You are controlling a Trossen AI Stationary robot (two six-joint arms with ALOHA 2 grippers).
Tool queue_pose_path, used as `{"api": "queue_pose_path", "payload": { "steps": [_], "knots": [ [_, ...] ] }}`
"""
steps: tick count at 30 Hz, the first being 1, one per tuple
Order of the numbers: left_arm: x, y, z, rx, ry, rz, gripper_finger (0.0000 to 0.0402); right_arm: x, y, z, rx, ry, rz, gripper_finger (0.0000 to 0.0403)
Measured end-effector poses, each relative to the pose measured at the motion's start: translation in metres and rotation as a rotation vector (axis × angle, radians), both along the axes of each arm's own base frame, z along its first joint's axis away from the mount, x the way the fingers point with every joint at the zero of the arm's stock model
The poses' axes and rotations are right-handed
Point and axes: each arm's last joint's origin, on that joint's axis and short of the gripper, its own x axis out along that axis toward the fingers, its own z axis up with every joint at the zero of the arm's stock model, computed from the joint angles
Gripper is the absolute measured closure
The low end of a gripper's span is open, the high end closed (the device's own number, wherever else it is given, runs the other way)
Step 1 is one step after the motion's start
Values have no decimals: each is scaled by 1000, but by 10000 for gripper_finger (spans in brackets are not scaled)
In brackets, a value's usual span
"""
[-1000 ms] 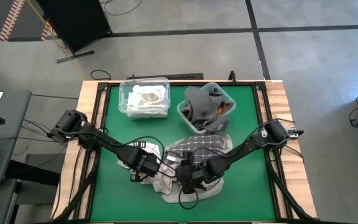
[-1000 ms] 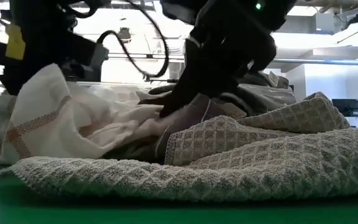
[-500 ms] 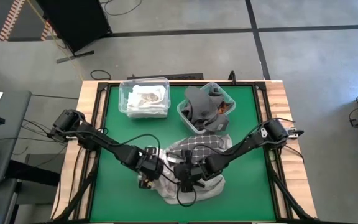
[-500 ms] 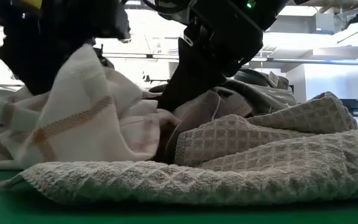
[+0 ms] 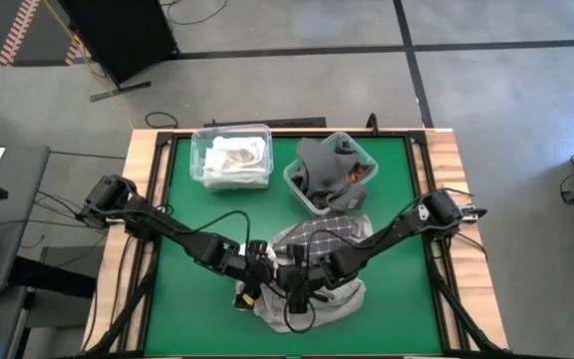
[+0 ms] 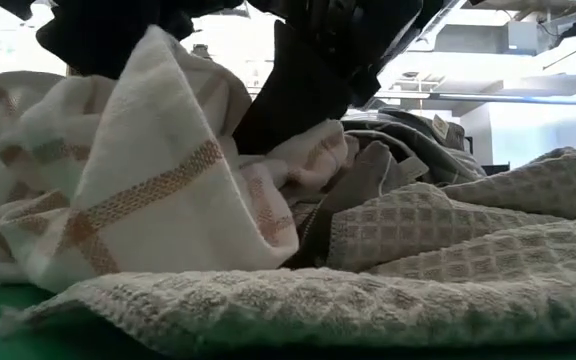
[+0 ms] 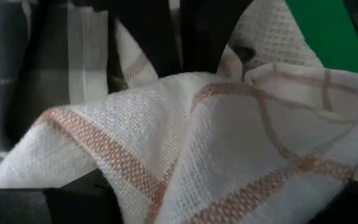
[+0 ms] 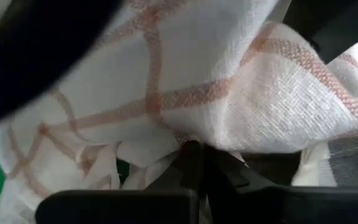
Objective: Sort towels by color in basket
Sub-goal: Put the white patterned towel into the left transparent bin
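A pile of towels [image 5: 312,269] lies on the green table near its near edge. It holds a white towel with orange stripes [image 6: 148,190], a light grey waffle towel [image 6: 388,300] at the bottom, a white-and-grey checked towel [image 5: 322,234] and a dark grey one [image 6: 408,135]. My left gripper [image 5: 254,271] is at the pile's left side, part open, with the white striped towel between its fingers. My right gripper [image 5: 297,282] stands just right of it, fingers shut and pointing down into the pile. My left gripper is over a bunched fold of the white striped towel, not shut on it. The cloth itself hides the fingertips. The towel is raised above the pile and drapes slack below the gripper, its lower part resting on the waffle towel [image 6: 168,290]. My right gripper has its shut fingers [image 8: 192,158] down among the towels, under a fold of the white striped towel [image 8: 185,81]. That fold hides the tips, so I cannot tell whether they hold any cloth.
A clear bin [image 5: 199,140] with white cloth stands at the far left of the table. A second bin [image 5: 292,179] with dark grey and orange cloth stands at the far middle, close behind the pile. Bare green table lies left of the pile.
My left gripper has moved toward the table's right edge, up to my right gripper, carrying the white striped towel. The towel has risen and folded over toward the right onto the pile. The waffle towel has stayed in place.
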Motion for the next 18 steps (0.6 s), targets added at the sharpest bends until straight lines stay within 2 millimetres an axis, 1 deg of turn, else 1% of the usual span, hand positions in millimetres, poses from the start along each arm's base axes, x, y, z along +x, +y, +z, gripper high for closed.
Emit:
{"api": "queue_pose_path", "payload": {
  "steps": [5,7,10,13,18],
  "knots": [
    [0,-5,1,10,-20,-34,136,1,-2,0,25,-5,-23,369],
    [2,-7,-4,-1,-15,-43,136,1,-2,0,26,-1,-21,369],
    [8,-12,-18,-28,2,-71,136,1,-1,-1,57,2,-8,364],
    [12,-16,-30,-20,16,-79,136,1,-4,-3,73,25,-9,357],
    [14,-16,-30,-31,-3,-56,136,1,-3,-3,82,22,-22,352]
  ]
}}
